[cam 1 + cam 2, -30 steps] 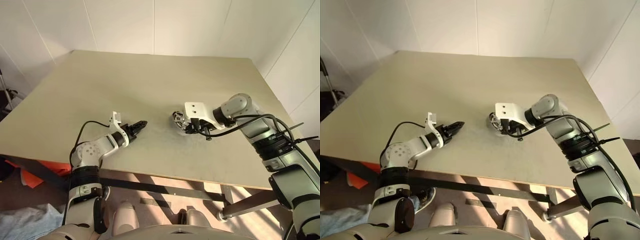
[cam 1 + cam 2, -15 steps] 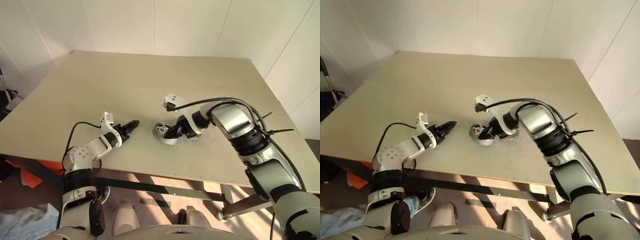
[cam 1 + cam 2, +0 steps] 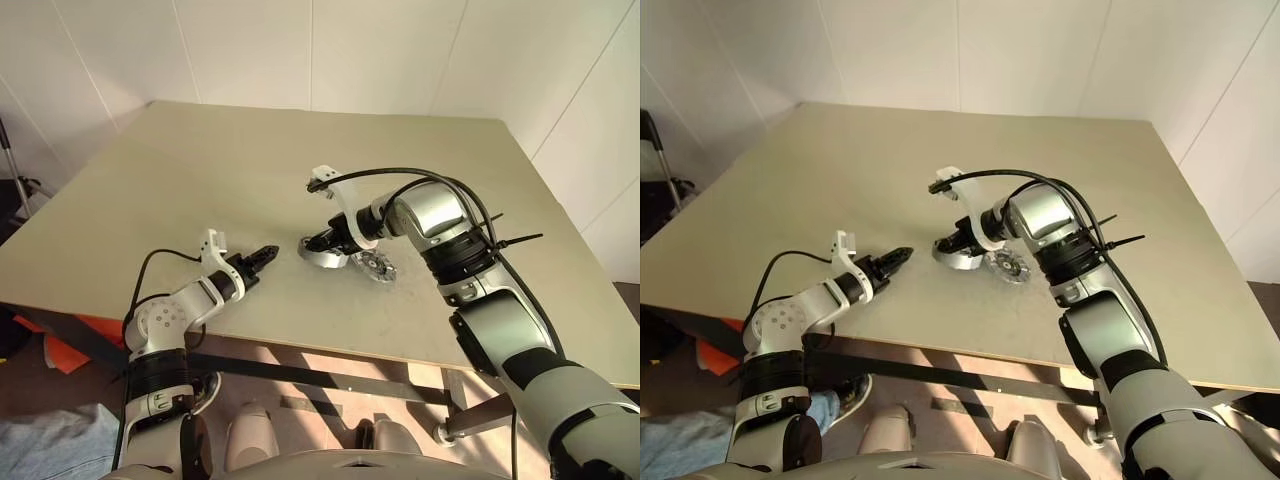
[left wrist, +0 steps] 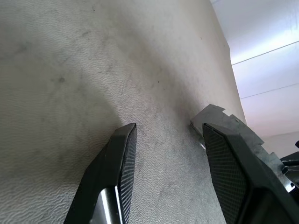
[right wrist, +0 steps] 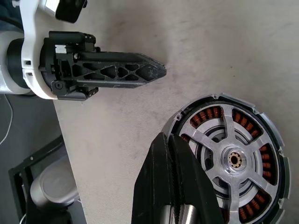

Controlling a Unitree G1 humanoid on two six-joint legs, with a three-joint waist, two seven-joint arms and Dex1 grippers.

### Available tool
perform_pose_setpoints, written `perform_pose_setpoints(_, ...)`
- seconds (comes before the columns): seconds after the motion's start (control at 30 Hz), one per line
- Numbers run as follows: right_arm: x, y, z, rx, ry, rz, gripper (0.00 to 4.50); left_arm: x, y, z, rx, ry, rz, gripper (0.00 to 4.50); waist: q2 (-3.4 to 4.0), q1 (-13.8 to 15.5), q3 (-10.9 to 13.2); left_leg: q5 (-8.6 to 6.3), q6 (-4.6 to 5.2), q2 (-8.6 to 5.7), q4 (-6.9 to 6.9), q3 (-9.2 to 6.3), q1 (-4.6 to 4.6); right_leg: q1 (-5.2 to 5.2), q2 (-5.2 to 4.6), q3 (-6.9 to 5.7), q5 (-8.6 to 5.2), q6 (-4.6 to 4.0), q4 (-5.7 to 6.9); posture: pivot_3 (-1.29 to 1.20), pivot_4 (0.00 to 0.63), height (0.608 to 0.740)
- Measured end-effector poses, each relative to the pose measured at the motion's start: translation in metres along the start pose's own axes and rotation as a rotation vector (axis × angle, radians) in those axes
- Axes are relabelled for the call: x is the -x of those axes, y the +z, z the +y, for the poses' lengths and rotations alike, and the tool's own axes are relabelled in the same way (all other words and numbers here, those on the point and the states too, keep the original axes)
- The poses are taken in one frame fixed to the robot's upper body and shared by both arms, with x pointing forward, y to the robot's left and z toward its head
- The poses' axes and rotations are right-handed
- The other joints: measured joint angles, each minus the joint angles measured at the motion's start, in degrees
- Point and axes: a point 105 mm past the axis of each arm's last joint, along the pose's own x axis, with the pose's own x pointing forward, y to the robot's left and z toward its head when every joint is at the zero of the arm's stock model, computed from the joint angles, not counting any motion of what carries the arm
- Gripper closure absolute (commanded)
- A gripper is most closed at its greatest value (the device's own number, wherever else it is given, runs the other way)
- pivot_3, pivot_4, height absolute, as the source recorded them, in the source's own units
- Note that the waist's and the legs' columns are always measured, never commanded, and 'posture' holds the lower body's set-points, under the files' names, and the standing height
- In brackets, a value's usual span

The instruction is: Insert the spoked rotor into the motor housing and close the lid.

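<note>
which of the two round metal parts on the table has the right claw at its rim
The motor housing, the larger ring with copper windings; the shut right claw sits over its rim. The smaller jagged grey lid lies beside it, untouched.

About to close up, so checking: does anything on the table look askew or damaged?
Only the tilted motor housing stands out. The motor housing has one edge raised off the table with the spoked rotor inside; the lid rests flat beside it, not yet on. The right gripper is shut over the housing's rim.

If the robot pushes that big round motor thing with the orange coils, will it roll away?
Probably not: the motor housing is only tilted, not standing on its edge, so it would likely slide. Its metal ring and copper windings suggest it is stiff and fairly heavy.
</note>
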Motion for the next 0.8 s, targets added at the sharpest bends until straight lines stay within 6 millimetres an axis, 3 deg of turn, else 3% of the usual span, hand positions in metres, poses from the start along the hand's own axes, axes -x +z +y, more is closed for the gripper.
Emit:
perform_pose_setpoints(0.2,0.005,0.000,0.000,0.000,-0.009,-0.005,4.49,-0.001,0.001,-0.001,-0.011,0.001,0.013,2.13,0.00,0.1,0.0,0.08,-0.12,-0.01,-0.13,-0.02,0.00,-0.01,0.01,-0.01,0.01,0.00,0.00,0.00,0.000,0.740)
perform_pose_setpoints(0.33,0.011,-0.001,0.004,0.018,0.007,-0.023,3.58,-0.005,0.004,-0.003,-0.022,-0.007,0.027,2.13,-0.01,0.2,0.0,0.11,-0.17,-0.01,-0.16,-0.02,-0.01,-0.02,0.02,-0.02,0.23,-0.34,0.00,0.00,0.000,0.740)
perform_pose_setpoints(0.47,0.018,0.004,0.021,0.065,0.064,-0.068,2.17,-0.009,0.007,-0.005,-0.033,-0.015,0.041,2.13,-0.01,0.4,0.0,0.20,-0.32,0.00,-0.32,-0.02,-0.11,-0.18,0.07,-0.03,0.25,-0.37,-0.08,0.00,0.000,0.740)
perform_pose_setpoints(0.6,0.030,0.014,0.024,0.071,0.066,-0.134,2.17,-0.012,0.009,-0.007,-0.039,-0.023,0.051,2.13,-0.02,0.7,0.0,0.20,-0.32,0.00,-0.35,-0.01,-0.11,-0.19,0.08,-0.03,0.24,-0.38,-0.09,0.00,0.000,0.740)
perform_pose_setpoints(0.8,0.058,0.019,-0.012,-0.153,-0.093,-0.266,2.17,-0.012,0.012,-0.010,-0.055,-0.047,0.059,2.13,-0.02,1.4,0.0,0.28,-0.45,-0.01,-0.29,-0.01,-0.07,-0.13,0.06,-0.01,0.24,-0.38,0.00,0.00,0.000,0.740)
